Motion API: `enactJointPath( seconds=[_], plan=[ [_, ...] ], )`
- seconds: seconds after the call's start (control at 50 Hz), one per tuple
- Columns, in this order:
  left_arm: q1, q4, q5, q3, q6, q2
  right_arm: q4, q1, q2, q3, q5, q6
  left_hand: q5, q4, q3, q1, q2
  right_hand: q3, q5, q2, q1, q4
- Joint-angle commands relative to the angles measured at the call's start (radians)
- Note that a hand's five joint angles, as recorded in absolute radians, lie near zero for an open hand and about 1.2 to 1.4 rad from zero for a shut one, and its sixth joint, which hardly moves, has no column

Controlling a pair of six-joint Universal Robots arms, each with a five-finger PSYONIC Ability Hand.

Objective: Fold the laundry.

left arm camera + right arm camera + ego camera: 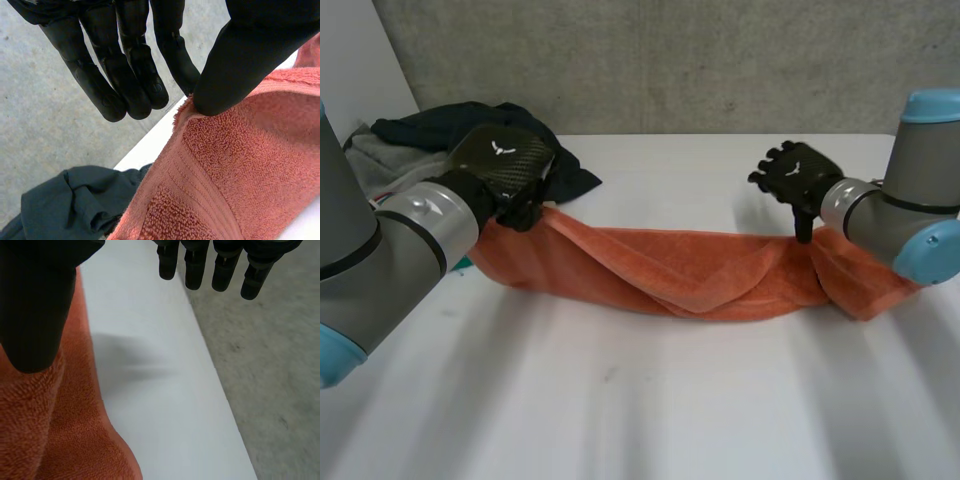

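The orange towel (680, 270) lies bunched across the table (620, 410) from 9 to 3 o'clock. At its 9 o'clock end is the left robot hand (505, 165), at 3 o'clock the right robot hand (798, 178). Both are spread, thumb tips touching the cloth. Dark clothes (440, 125) are heaped at 10 o'clock.

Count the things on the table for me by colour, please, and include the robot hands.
Orange towel: 1
Dark garment: 1
Grey garment: 1
Black robot hands: 2, the left robot hand and the right robot hand
Green cloth: 1
Total: at least 6
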Motion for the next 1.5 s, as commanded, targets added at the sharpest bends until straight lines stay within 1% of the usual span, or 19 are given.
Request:
enactJointPath(
  seconds=[0.02,0.1,0.16,0.26,0.36,0.6,0.64,0.66,0.72,0.76,0.88,0.96,1.04,1.12,1.2,1.3,1.4,1.48,1.5],
  plan=[
    [-0.024,-0.008,-0.001,0.038,-0.005,0.041,0.076,-0.033,-0.360,0.314,0.190,0.303,0.243,0.202,0.212,0.259,0.205,-0.023,-0.039,-0.027,-0.037,-0.022],
    [-0.030,-0.008,-0.001,0.053,-0.007,0.039,0.105,-0.064,-0.472,0.502,0.184,0.303,0.243,0.202,0.212,0.259,0.205,0.006,-0.010,0.002,-0.008,0.007],
    [-0.034,-0.008,-0.001,0.059,-0.007,0.038,0.085,-0.062,-0.521,0.632,0.138,0.242,0.243,0.202,0.212,0.259,0.205,0.256,0.239,0.252,0.242,0.256],
    [-0.031,-0.010,-0.007,0.053,-0.008,0.028,-0.028,-0.073,-0.529,0.789,0.047,0.058,0.243,0.202,0.212,0.259,0.205,0.303,0.287,0.299,0.289,0.304],
    [-0.011,-0.011,-0.001,0.039,-0.010,0.024,-0.233,-0.080,-0.463,0.855,0.029,-0.119,0.243,0.202,0.212,0.259,0.205,0.280,0.264,0.276,0.266,0.280],
    [0.019,-0.005,-0.004,0.022,-0.008,-0.001,-0.672,-0.059,-0.196,0.797,0.078,-0.189,0.243,0.202,0.212,0.259,0.205,0.306,0.290,0.302,0.292,0.307],
    [0.027,-0.005,-0.001,0.022,-0.010,-0.005,-0.705,-0.059,-0.165,0.780,0.081,-0.214,0.243,0.202,0.212,0.259,0.205,0.385,0.369,0.381,0.371,0.385],
    [0.035,-0.005,0.000,0.024,-0.010,-0.008,-0.720,-0.060,-0.142,0.763,0.085,-0.243,0.243,0.202,0.212,0.259,0.205,0.580,0.564,0.576,0.566,0.581],
    [0.042,-0.005,0.002,0.022,-0.010,-0.013,-0.716,-0.064,-0.127,0.746,0.093,-0.271,0.243,0.202,0.212,0.259,0.205,0.837,0.820,0.833,0.823,0.837],
    [0.047,-0.007,0.005,0.022,-0.010,-0.021,-0.688,-0.064,-0.137,0.740,0.096,-0.275,0.243,0.202,0.212,0.259,0.205,1.198,1.181,1.194,1.184,1.198],
    [0.068,-0.014,-0.003,0.010,-0.002,-0.038,-0.480,-0.082,-0.297,0.766,0.091,-0.147,0.243,0.202,0.212,0.259,0.205,1.199,1.183,1.195,1.185,1.200],
    [0.088,-0.040,-0.004,-0.008,0.019,-0.053,-0.114,-0.161,-0.479,0.709,0.049,0.066,0.243,0.202,0.212,0.259,0.205,1.199,1.183,1.195,1.185,1.200],
    [0.105,-0.089,-0.007,-0.028,0.080,-0.094,0.272,-0.250,-0.451,0.587,-0.007,0.104,0.243,0.202,0.212,0.259,0.205,1.199,1.183,1.195,1.185,1.200],
    [0.114,-0.158,-0.006,-0.025,0.160,-0.177,0.613,-0.263,-0.365,0.479,-0.004,0.046,0.243,0.202,0.212,0.259,0.205,1.199,1.183,1.195,1.185,1.200],
    [0.130,-0.207,-0.009,0.034,0.228,-0.287,0.703,-0.284,-0.300,0.393,-0.005,-0.016,0.243,0.202,0.212,0.259,0.205,1.199,1.183,1.195,1.185,1.200],
    [0.111,-0.211,-0.016,0.238,0.234,-0.389,0.601,-0.242,-0.283,0.271,-0.033,0.053,0.243,0.202,0.212,0.259,0.205,1.199,1.183,1.195,1.185,1.200],
    [0.088,-0.165,-0.039,0.531,0.196,-0.387,0.268,-0.188,-0.297,0.063,-0.021,0.326,0.243,0.202,0.212,0.259,0.205,1.199,1.183,1.195,1.185,1.200],
    [0.091,0.050,-0.099,0.720,0.079,-0.329,-0.084,-0.185,-0.358,0.003,0.048,0.600,0.243,0.202,0.212,0.259,0.205,1.199,1.183,1.195,1.185,1.200],
    [0.088,0.155,-0.133,0.752,0.026,-0.296,-0.249,-0.186,-0.396,0.020,0.086,0.716,0.243,0.202,0.212,0.259,0.205,1.199,1.183,1.195,1.185,1.200]
  ],
)
